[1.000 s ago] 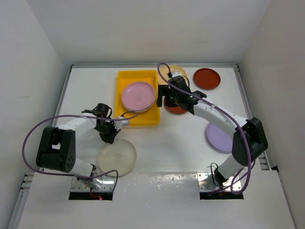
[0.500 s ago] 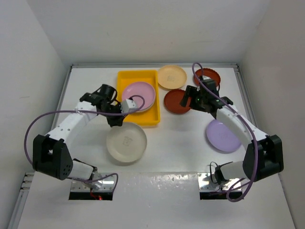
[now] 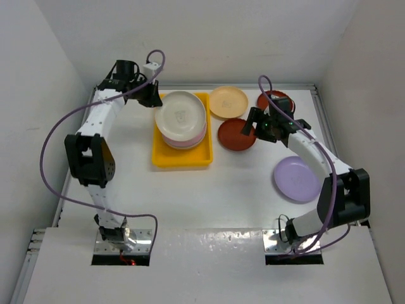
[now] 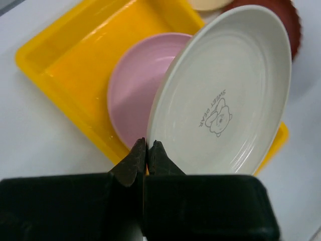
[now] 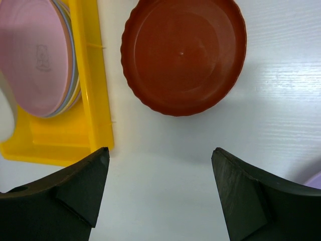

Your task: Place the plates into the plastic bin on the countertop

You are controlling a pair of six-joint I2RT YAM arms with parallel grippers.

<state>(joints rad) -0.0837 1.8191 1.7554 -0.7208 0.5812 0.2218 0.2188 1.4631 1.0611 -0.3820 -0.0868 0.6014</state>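
Note:
My left gripper (image 3: 154,100) (image 4: 147,146) is shut on the rim of a cream plate (image 3: 181,113) (image 4: 225,95) and holds it tilted over the yellow plastic bin (image 3: 183,158) (image 4: 70,55). A pink plate (image 3: 185,142) (image 4: 133,90) lies in the bin on a stack of plates (image 5: 37,55). My right gripper (image 3: 255,124) (image 5: 160,155) is open and empty above the countertop (image 3: 234,183), just near of a dark red plate (image 3: 236,135) (image 5: 183,52). A tan plate (image 3: 228,101), a second dark red plate (image 3: 273,101) and a purple plate (image 3: 297,179) lie on the countertop.
White wall panels stand at the left, back and right of the countertop. The left arm's purple cable (image 3: 54,136) loops along the left side. The bin's right rim (image 5: 93,75) lies close beside the dark red plate.
My left gripper lifted the cream plate from the near countertop and carried it to the far side of the bin, over the pink plate. My right gripper moved to the right, from the bin's right rim to the right edge of the dark red plate.

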